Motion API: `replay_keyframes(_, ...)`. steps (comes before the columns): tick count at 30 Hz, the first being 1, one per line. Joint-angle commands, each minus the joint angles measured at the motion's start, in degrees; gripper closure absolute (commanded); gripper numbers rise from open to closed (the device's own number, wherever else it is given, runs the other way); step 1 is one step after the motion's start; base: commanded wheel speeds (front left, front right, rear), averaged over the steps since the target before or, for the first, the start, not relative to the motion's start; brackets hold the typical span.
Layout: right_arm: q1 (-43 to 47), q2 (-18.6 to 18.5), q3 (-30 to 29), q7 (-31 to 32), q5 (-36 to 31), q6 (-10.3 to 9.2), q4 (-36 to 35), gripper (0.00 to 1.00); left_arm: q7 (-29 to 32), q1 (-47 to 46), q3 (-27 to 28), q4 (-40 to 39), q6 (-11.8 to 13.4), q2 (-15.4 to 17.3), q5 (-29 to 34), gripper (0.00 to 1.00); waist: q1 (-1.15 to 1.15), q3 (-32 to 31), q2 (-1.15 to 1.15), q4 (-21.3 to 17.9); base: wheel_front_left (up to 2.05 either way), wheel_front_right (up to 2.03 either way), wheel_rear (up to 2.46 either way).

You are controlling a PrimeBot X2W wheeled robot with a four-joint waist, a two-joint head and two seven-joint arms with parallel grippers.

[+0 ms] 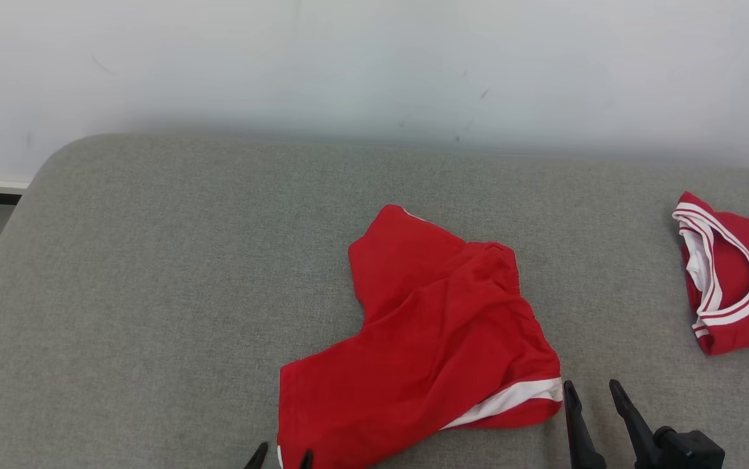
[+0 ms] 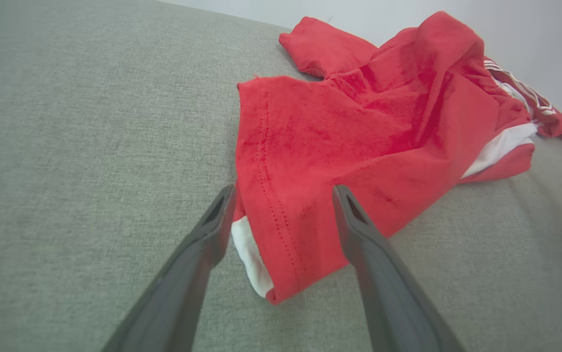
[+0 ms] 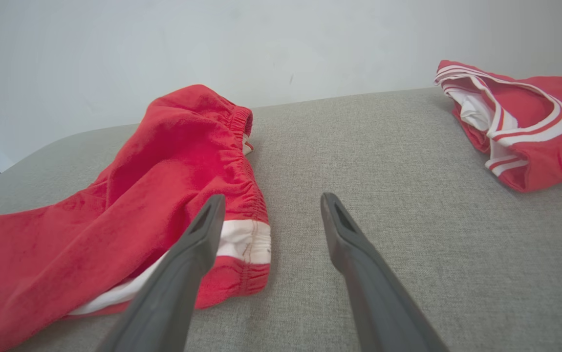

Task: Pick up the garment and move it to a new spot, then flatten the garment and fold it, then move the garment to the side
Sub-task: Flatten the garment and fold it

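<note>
The left gripper [image 2: 283,195] stood wide open and empty, its jaws straddling a hem corner of the red shorts [image 2: 359,127]; the right gripper [image 3: 271,203] gaped empty just beside their waistband.

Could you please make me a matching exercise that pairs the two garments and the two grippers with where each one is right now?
Things:
1. red shorts
2. red top
3. left gripper
4. right gripper

Places or states:
A. open, over the bare grey cushion just right of the shorts
B. lying at the far right of the cushion, apart from the shorts
C. open, fingers on either side of a shorts leg hem
D. crumpled near the middle of the cushion

Pairs: 1-D, 2-B, 3-C, 4-A
</note>
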Motion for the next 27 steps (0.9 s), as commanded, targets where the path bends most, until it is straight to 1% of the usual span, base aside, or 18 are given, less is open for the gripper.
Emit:
replay_keyframes(1, 0.64, -0.31, -0.11, -0.21, 0.23, -0.10, -0.11, 0.00, -0.21, 1.98, 0.89, -1.14, 0.06, 0.02, 0.75, 0.00, 0.00, -0.02, 0.00, 0.07, 0.00, 0.00, 0.00)
replay_keyframes(4, 1.09, -0.47, -0.53, -0.21, 0.25, -0.10, -0.24, 0.00, -0.21, 4.29, -0.15, -2.20, 0.06, 0.31, 1.90, 0.00, 0.00, 0.11, 0.00, 0.40, 0.00, 0.00, 0.00)
replay_keyframes(7, 1.05, -0.36, -0.49, -0.21, 0.11, -0.10, -0.13, 0.00, -0.22, 4.88, -1.83, -0.88, 0.07, 1.00, 3.00, 0.00, 0.00, 0.35, 0.00, 0.51, 0.00, 0.00, 0.00)
replay_keyframes(11, 0.56, -0.32, -0.27, -0.21, -0.06, -0.10, -0.06, 0.00, -0.21, 4.07, -2.23, 0.95, 0.07, 0.73, 3.32, 0.00, 0.00, 0.52, 0.00, 0.47, 0.00, 0.00, 0.00)
replay_keyframes(16, -0.10, -0.49, 0.18, -0.21, -0.17, -0.10, 0.02, 0.00, -0.21, 2.07, -1.39, 3.49, 0.07, 0.05, 3.73, 0.00, 0.00, 0.77, 0.00, -0.14, 0.00, 0.00, 0.00)
replay_keyframes(20, -0.60, -0.85, 0.32, -0.21, -0.40, -0.10, 0.50, 0.00, -0.21, 0.24, -1.44, 6.10, 0.07, 0.19, 4.12, 0.00, 0.00, 1.14, 0.00, -0.88, 0.00, 0.00, 0.00)
replay_keyframes(23, -1.85, -1.33, 1.28, -0.22, -1.09, -0.10, 2.31, 0.00, -0.21, -0.90, -1.66, 7.85, 0.07, 0.48, 4.78, 0.00, 0.00, 1.48, 0.00, -1.45, 0.00, 0.00, 0.00)
replay_keyframes(27, -5.22, -2.40, 2.80, -0.20, -1.72, -0.10, 7.32, 0.00, -0.20, -2.26, -2.91, 9.33, 0.06, 0.86, 6.03, 0.00, 0.00, 2.15, 0.00, -1.74, 0.00, 0.00, 0.00)
